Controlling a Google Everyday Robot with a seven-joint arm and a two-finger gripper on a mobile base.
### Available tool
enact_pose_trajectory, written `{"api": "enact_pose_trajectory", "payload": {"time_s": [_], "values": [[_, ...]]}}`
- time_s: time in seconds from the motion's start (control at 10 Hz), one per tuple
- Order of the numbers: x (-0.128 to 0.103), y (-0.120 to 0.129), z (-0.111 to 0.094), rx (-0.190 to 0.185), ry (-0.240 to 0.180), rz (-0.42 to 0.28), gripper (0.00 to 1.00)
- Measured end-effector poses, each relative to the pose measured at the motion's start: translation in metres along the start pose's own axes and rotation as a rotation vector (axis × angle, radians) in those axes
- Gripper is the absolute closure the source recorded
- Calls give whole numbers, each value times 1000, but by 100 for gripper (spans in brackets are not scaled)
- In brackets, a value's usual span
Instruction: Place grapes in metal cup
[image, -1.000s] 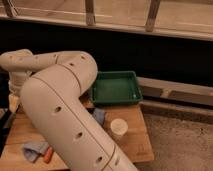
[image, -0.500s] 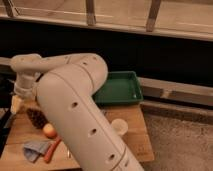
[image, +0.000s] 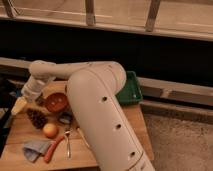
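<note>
Starting from the grapes (image: 36, 119): they're sitting on the wooden table (image: 20, 132), over on the left side, not picked up yet. The metal cup (image: 65, 118) is just beside them at 3 o'clock. The orange fruit (image: 50, 130) is tucked in at about 5 o'clock from the bunch, close to both. The orange-brown bowl (image: 56, 101) is at 1 o'clock from the grapes, right behind the cup. The gripper (image: 30, 95) hangs at roughly 11 o'clock from the bunch, near the bowl's left rim, and honestly I can't tell whether it's released or clenched.

So the step in hand looks like the reach for the grapes. My take: come straight down over the middle of the bunch. It's bumpy and lopsided, so a grab at the edge could just pull off a berry or let the whole thing swing. Stay clear of the bowl on the way down. The carry toward 3 o'clock is short, but the cup is small, so lift high enough to clear its rim, centre over it before letting go, and don't nudge the orange.
</note>
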Motion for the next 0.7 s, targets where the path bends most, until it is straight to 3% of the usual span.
{"api": "enact_pose_trajectory", "payload": {"time_s": [0.1,0.3,0.5,0.7], "values": [[-1,2,1,3,10,-4,26],[-4,8,12,23,104,-12,26],[-3,8,23,28,151,-6,26],[13,-5,39,37,204,32,26]]}}
